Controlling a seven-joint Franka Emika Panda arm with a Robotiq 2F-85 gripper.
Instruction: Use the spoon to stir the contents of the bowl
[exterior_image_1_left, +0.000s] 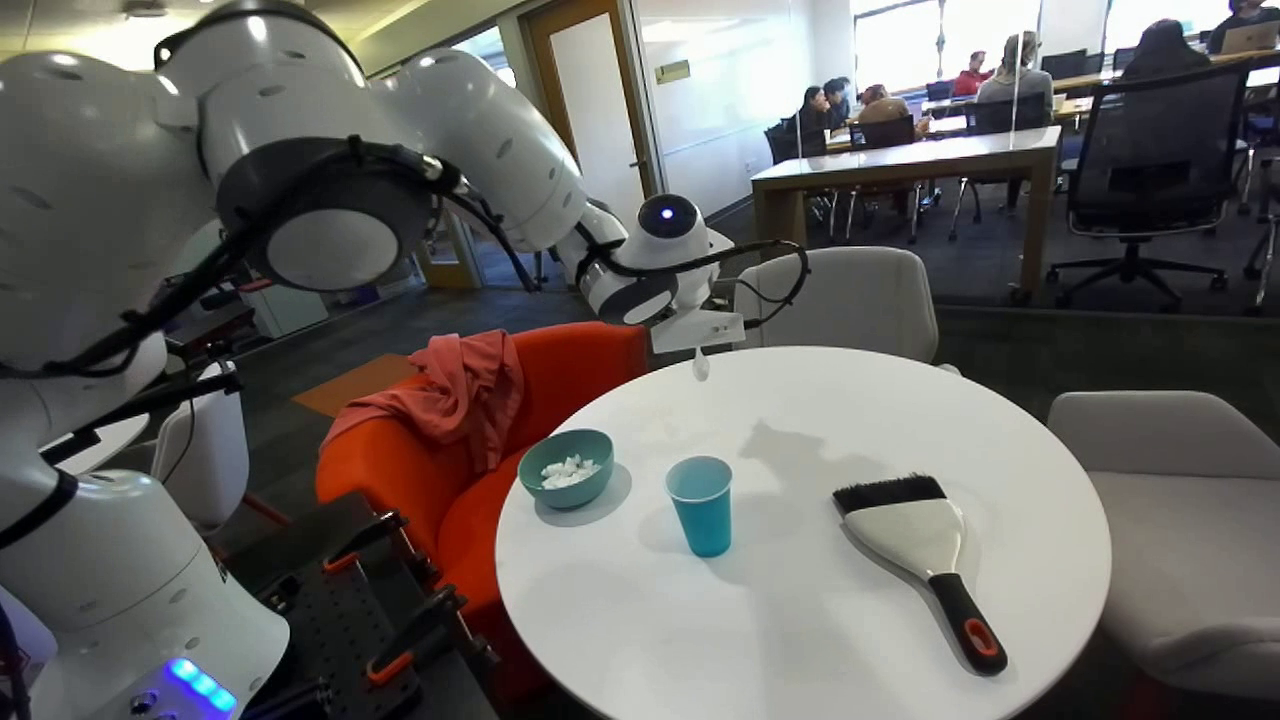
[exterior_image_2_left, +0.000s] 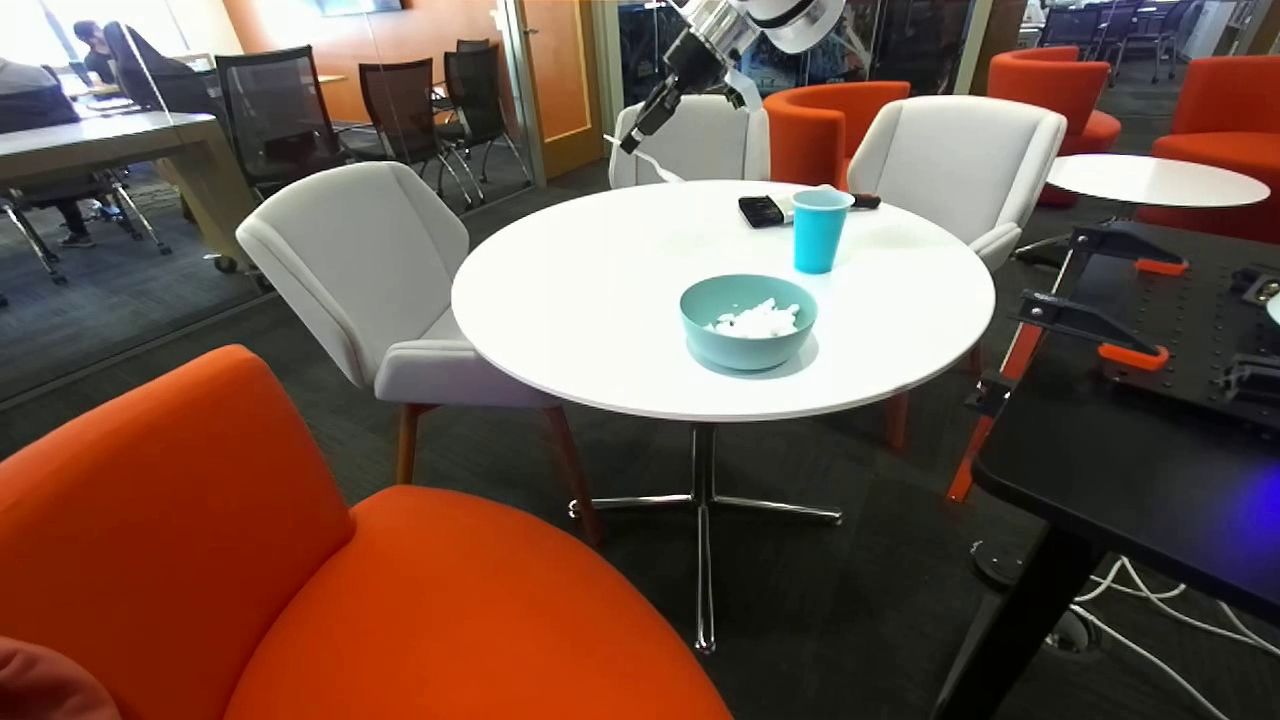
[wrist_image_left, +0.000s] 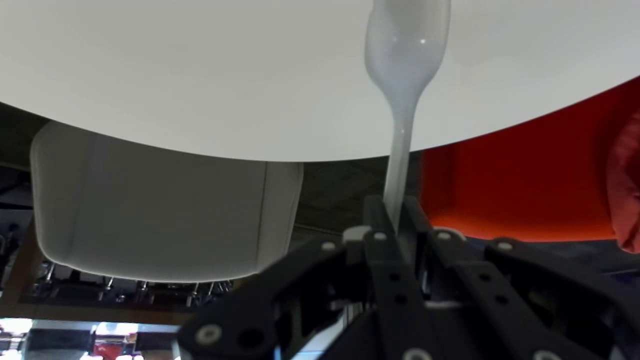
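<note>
Gripping spoon (wrist_image_left: 406, 75) btwn. fingers (wrist_image_left: 374, 212); rec. lowering into bowl (exterior_image_1_left: 578, 497) at 10 o'clock on tbl. (exterior_image_1_left: 800, 600), ext. view; stir gently.

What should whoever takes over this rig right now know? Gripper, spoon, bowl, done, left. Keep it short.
Gripper: shut on the white spoon, by its handle.
White spoon: raised near the edge of the table, well apart from the bowl.
Bowl: upright on the table, white pieces inside; blue cup stands near it, not touching.
Done: spoon gripped. Whether any stirring has happened, can't tell.
Left: probably bring the spoon over, lower it into the bowl and stir, minding the cup.
</note>
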